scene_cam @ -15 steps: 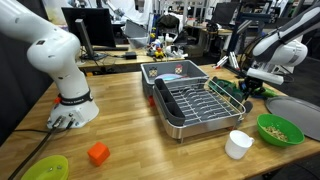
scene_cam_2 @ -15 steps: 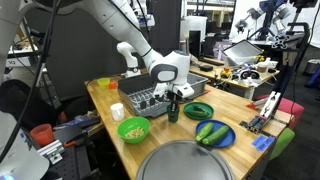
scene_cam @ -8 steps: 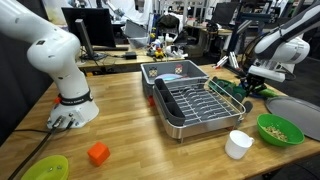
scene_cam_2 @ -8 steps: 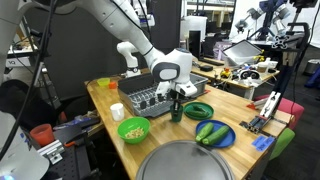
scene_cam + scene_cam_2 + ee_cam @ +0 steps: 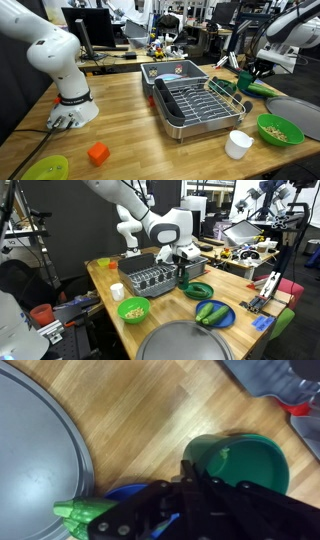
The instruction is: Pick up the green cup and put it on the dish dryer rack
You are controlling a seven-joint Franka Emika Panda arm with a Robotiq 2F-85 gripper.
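Robotiq gripper hangs above the wooden table with its fingers closed on the green cup, a small dark green cup held clear of the surface just under the fingertips. In the wrist view the dark fingers come together, and the cup is plainly visible just beyond them, but how deep the grip sits is unclear. Just beneath the gripper and slightly to one side lies a dark green dish. A little further out from it is a blue plate carrying green vegetables, and beyond that a large round grey tray. Close beside the gripper, at about the level of the cup, stands the dish dryer rack, silver wire on a shiny steel tray, with nothing visibly in it. Past the rack's near end sit a white cup and a lime-green bowl, and at its far end a grey tub. The likely trouble from here is the cup striking the rack's raised wire edge if it travels sideways too low. A shallow grip could also let it slip onto the dish below. Released on uneven wires, it could tip over.
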